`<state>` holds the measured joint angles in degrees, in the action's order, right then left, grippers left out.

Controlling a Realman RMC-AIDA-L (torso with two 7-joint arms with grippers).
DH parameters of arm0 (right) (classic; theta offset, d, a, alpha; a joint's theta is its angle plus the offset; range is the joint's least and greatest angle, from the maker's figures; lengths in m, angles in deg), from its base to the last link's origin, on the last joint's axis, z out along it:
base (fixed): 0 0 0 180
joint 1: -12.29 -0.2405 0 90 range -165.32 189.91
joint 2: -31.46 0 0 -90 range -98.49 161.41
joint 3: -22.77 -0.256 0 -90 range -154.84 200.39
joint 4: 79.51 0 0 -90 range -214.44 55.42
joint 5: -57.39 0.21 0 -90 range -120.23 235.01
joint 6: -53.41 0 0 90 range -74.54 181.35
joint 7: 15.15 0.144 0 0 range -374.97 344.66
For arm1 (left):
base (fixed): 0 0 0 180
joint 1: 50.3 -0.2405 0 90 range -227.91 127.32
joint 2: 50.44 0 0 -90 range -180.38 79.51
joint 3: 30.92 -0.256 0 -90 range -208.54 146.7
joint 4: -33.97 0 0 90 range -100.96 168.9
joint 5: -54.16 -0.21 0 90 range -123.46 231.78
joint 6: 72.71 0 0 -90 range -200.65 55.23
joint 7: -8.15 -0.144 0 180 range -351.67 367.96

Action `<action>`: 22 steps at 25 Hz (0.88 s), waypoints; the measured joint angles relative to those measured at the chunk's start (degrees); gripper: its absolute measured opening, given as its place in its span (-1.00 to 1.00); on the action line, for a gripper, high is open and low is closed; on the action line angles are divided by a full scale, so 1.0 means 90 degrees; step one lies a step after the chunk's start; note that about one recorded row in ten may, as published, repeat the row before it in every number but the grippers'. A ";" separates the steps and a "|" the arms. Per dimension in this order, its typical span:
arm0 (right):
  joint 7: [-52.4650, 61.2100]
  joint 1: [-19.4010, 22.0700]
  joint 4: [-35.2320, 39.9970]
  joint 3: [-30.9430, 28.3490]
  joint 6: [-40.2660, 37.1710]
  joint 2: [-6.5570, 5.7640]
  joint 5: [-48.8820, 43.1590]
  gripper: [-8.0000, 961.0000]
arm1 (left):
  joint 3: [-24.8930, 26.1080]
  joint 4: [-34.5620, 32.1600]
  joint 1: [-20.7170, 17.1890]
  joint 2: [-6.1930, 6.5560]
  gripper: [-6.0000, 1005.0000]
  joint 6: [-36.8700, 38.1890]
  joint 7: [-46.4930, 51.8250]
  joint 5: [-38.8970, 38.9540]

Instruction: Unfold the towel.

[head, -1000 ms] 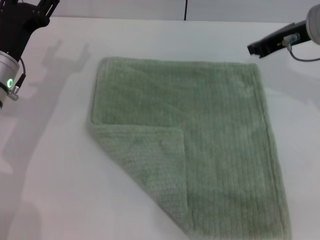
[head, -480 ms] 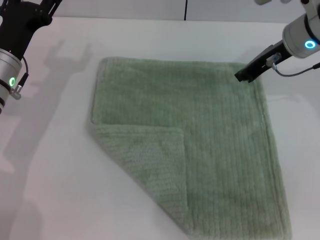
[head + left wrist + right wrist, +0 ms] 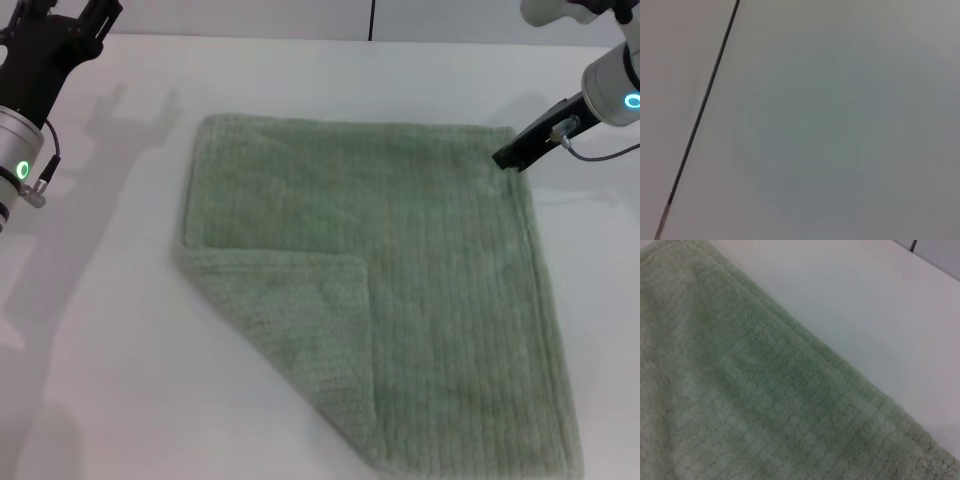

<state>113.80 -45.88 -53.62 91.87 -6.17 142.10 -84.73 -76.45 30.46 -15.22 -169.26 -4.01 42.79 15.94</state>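
Observation:
The towel [image 3: 420, 260], pale sage-green with a ribbed pile, lies flat on the white table [image 3: 100, 350]. Its near left corner is folded over onto the cloth as a triangular flap [image 3: 300, 320]. My right gripper [image 3: 512, 152] hovers at the towel's far right corner, right at the hem. In the right wrist view the towel [image 3: 750, 405] fills most of the picture, its hemmed edge running diagonally against the table. My left gripper [image 3: 62, 12] is held up at the far left, well away from the towel, its fingers spread and holding nothing.
A dark seam [image 3: 371, 20] runs across the surface behind the table and also shows as the dark seam [image 3: 702, 105] in the left wrist view. Bare white table surrounds the towel on the left and far sides.
My right gripper came down and inward to the towel's far right corner, then shifted slightly back to the right. The left arm and the towel have barely moved.

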 joint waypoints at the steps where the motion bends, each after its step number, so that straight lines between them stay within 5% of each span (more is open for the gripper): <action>1: -0.0020 -0.0011 -0.0047 0.0002 0.0041 -0.0003 0.0000 -0.99 | -0.0008 0.0000 0.0002 0.0002 0.59 -0.0028 0.0066 -0.0002; 22: -0.0312 -0.0014 -0.0407 0.0008 0.0399 0.0112 0.0047 -0.99 | -0.0079 -0.0036 0.0036 0.0001 0.59 0.0051 0.0164 -0.0001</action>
<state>110.99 -46.01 -57.28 91.94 -2.59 143.11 -84.31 -77.16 30.14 -14.89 -169.26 -3.55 44.27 15.93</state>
